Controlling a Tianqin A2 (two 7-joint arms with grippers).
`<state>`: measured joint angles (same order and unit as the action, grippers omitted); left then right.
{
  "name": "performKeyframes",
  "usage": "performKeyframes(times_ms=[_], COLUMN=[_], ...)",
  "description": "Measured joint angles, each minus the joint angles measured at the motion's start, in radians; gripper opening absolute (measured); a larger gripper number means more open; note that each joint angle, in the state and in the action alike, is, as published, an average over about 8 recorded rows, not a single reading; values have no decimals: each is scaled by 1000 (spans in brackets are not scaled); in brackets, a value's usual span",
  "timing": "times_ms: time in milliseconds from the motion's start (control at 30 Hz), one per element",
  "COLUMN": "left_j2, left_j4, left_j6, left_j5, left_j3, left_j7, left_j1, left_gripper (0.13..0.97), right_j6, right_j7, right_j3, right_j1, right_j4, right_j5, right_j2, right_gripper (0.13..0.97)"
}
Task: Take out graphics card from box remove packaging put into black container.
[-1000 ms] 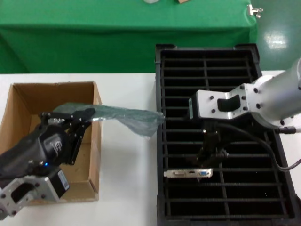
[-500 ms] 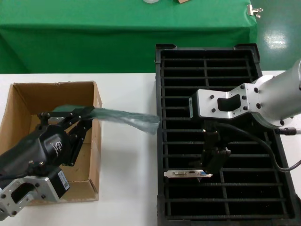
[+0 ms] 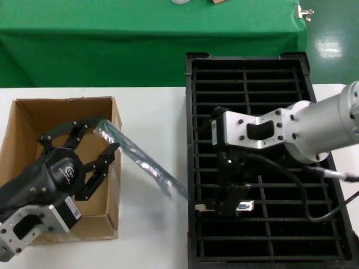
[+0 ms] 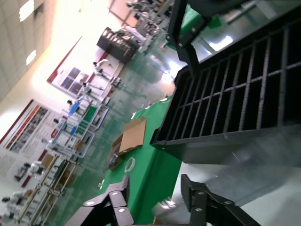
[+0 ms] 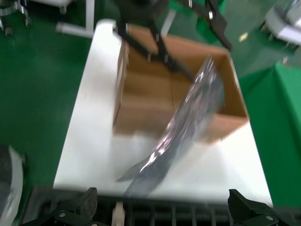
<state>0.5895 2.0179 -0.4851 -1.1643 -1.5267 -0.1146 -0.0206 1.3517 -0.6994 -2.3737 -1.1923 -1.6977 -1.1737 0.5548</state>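
Box (image 3: 64, 162): brown corrugated cardboard, open-topped, rectangular, upright on white counter (image 3: 148, 140), left of black container, well apart from it.

Packaging (image 3: 143, 163): crinkly silver-grey translucent bag, long & flat, one end at box's right wall near far corner, rest slanting down over counter toward black container; low end close to container's left wall, contact can't be told. Right wrist view shows it (image 5: 183, 127) sloping out of box.

Black container (image 3: 269, 106): large black plastic crate, thin ribs, narrow slots in two columns, right of box.

Graphics card (image 3: 242, 207): in a near slot of container's left column, on edge; silver bracket w/ blue port showing, partly hidden.
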Motion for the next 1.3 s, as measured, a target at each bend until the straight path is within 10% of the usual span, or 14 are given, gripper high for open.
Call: performKeyframes(times_ms=[700, 1300], left_j2=[-86, -161], left_j4=[-124, -232], left_j6=[144, 270], left_j5=[-189, -354], left_j3=[-22, -41], left_j7=[34, 64], left_j1=[6, 11], left_gripper=[773, 938], right_j6=[-401, -752], right_j7=[207, 389], right_j3=[229, 430], right_j1=[354, 663], right_j4=[29, 54], right_j5=[-186, -348], right_j2=[-76, -142], right_gripper=[966, 966])
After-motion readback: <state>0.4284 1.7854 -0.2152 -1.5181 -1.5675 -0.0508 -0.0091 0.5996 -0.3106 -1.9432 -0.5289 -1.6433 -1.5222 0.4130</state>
